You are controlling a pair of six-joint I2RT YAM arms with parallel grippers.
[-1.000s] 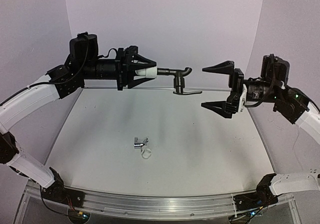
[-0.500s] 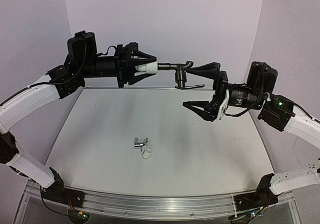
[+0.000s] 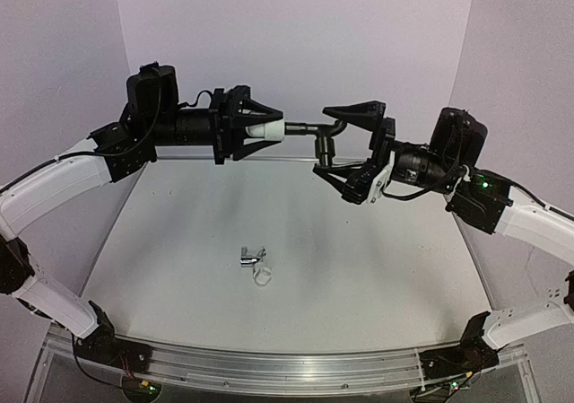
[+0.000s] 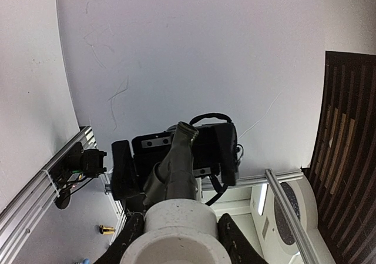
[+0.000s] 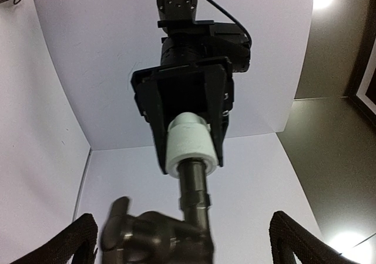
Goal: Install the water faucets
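Midair: left tool [image 3: 274, 130] clamped on white fitting [image 3: 265, 131] carrying black faucet [image 3: 320, 135]; right tool [image 3: 323, 141] wide, straddling faucet, gaps either side.

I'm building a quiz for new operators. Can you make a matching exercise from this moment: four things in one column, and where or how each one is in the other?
Things:
1. black faucet
2. chrome faucet
3. white fitting
4. right gripper

States:
A. open, jaws either side of the black faucet
B. lying on the table
C. clamped in the left gripper
D. in the air, stem in the white fitting

Pairs: 1-D, 2-B, 3-C, 4-A
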